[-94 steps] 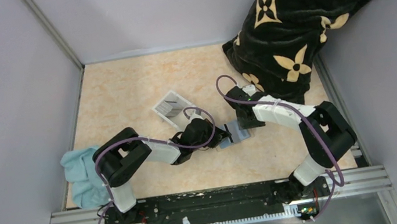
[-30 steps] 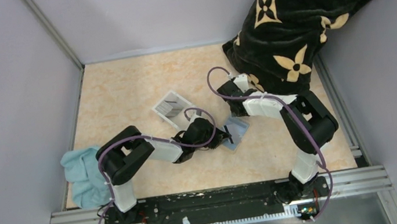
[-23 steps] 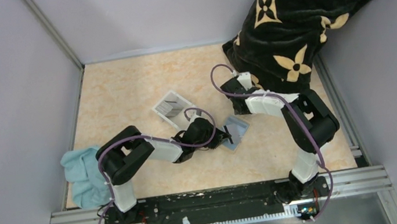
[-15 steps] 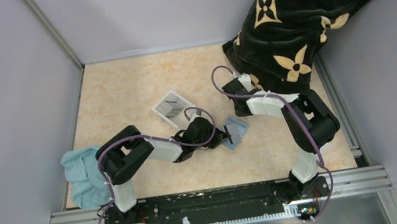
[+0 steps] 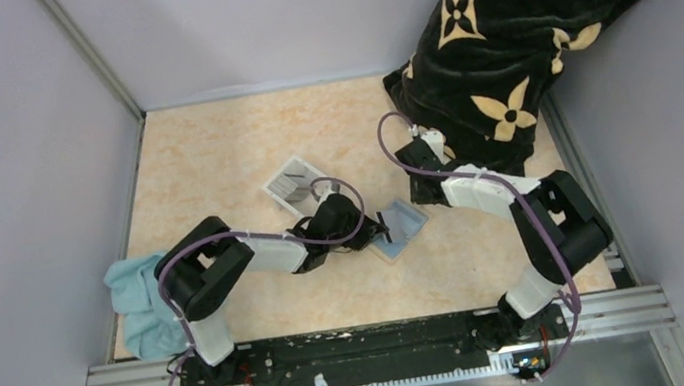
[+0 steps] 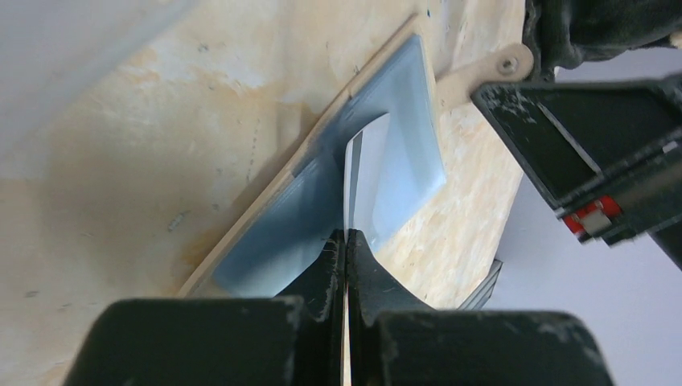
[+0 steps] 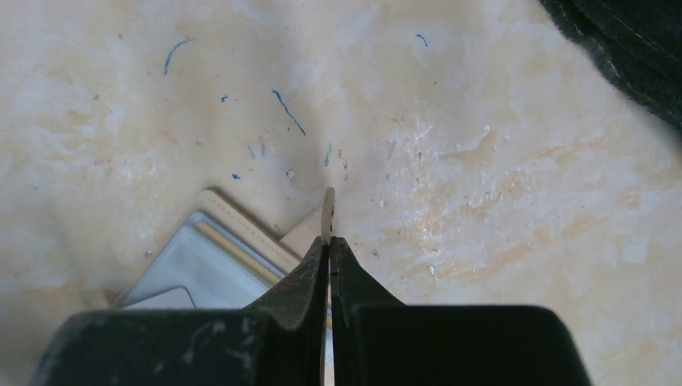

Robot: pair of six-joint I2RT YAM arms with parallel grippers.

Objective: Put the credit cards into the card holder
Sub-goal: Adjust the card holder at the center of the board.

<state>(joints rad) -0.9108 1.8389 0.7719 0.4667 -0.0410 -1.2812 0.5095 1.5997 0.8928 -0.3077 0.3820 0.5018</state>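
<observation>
Left wrist view: left gripper (image 6: 346,241) clenched on thin grey credit card (image 6: 352,181), edge-on, pointing up-frame.
Wallet pocket: tan leather card holder (image 6: 406,121), blue-grey lining, directly beyond card tip.
Tab end: right gripper (image 7: 329,241) pinches tan snap tab (image 7: 327,205).

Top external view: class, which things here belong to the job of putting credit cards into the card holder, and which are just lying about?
Belong to the job:
card holder, lying open
credit card, edge-on at its pocket
clear tray, apparently holding more cards

Just lying about:
light blue cloth
black flowered blanket
</observation>
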